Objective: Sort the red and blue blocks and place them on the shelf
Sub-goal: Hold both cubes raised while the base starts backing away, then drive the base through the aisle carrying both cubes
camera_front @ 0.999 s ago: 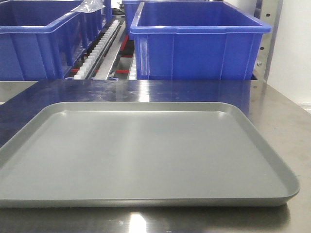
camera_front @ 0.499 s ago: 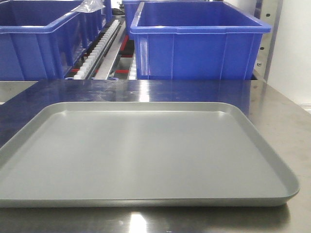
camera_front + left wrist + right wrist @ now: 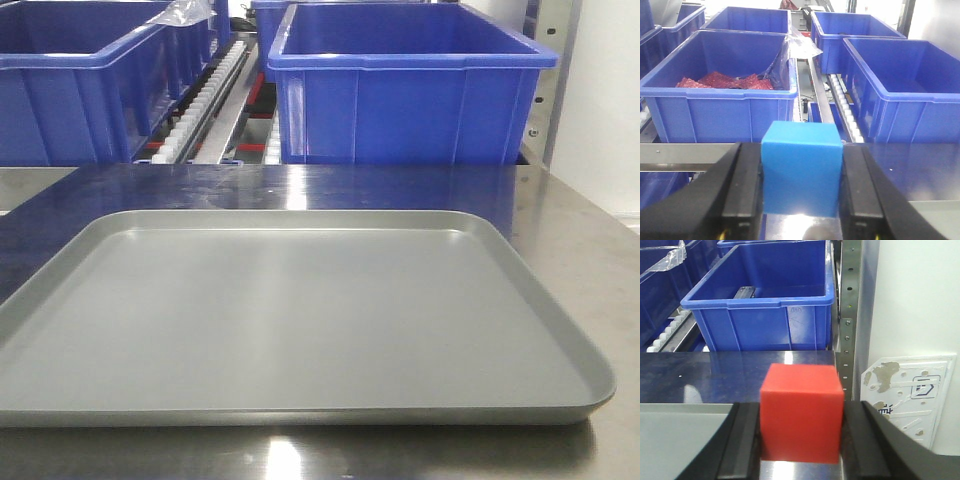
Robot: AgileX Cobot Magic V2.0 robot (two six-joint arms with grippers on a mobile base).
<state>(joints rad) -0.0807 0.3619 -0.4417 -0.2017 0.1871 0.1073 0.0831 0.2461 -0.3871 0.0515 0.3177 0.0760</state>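
Clearly, the left gripper (image 3: pixel 801 197) was clamped on the blue cube (image 3: pixel 801 167). Its two black fingers (image 3: pixel 742 190) were pressed flat against the cube's left and right faces. The cube sat upright, with its top standing above the fingertips. Behind it ran the steel front rail (image 3: pixel 675 156) of the flow rack (image 3: pixel 842 102), whose white roller track climbed away between two blue bins. The left bin (image 3: pixel 720 112) held a layer of crumpled red material (image 3: pixel 722 80), and a sheet of clear film (image 3: pixel 802 46) hung over its right rim. The right bin (image 3: pixel 910 115) sat across the track from it.

Likewise, the right gripper (image 3: pixel 801 440) was closed on the red cube (image 3: pixel 801 410), with a finger (image 3: pixel 860 440) snug against each side. That cube was held over the steel tabletop (image 3: pixel 740 372), just beside the right edge of the grey tray (image 3: pixel 680 432). Whether it touched the tabletop could not be told. Beyond it stood the right bin on the rack, with a grey perforated upright (image 3: pixel 849 300) along its right side and a white wall (image 3: pixel 915 300) further right.

From the front, the tray lay flat on the tabletop, near the bins on the rack.
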